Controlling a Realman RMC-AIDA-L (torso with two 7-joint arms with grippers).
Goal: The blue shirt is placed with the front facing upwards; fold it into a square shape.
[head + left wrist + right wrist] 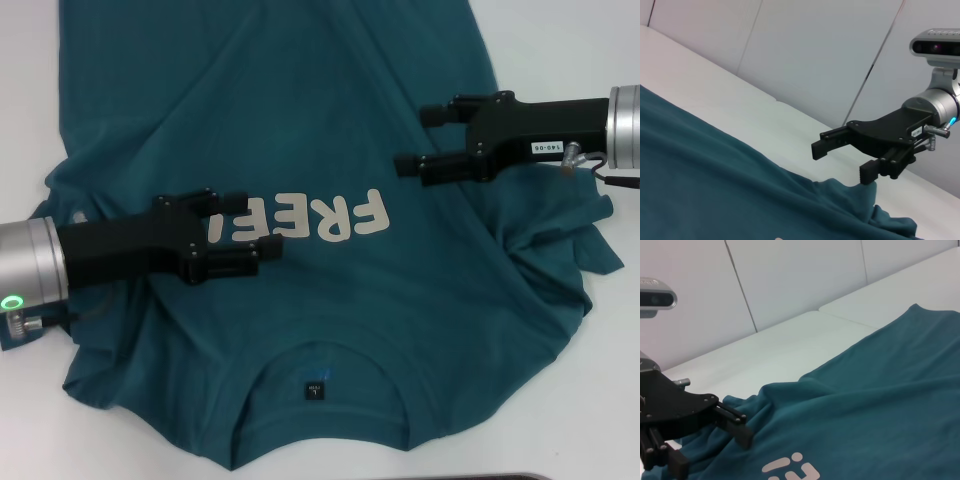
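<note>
Head, left wrist and right wrist views. The blue shirt point(330, 150) lies front up on the white table point(570, 60), its "FREE!" lettering point(320, 222) across the chest and its collar point(318, 392) at the near edge, the hem running off toward the far side. Both sleeves are bunched: the left one point(70, 200) beside the left arm, the right one point(560, 250) crumpled near the right edge. The left gripper point(245, 232) hangs over the left end of the lettering, fingers released and empty. The right gripper point(425, 140) hangs over the right chest, its fingers likewise parted with nothing between them; the left wrist view shows it point(845, 157) just above the rumpled right sleeve point(855, 205).

Handling, as judged: the cloth is light, soft and limp, so it drapes, wrinkles and slides on the smooth table and will not hold a crease unaided. A pinch should take a single layer at an edge, best at the shoulder seam or sleeve cuff on each side, so that the flap lifts evenly. Grasping mid-panel would probably gather both layers and drag the whole garment.
</note>
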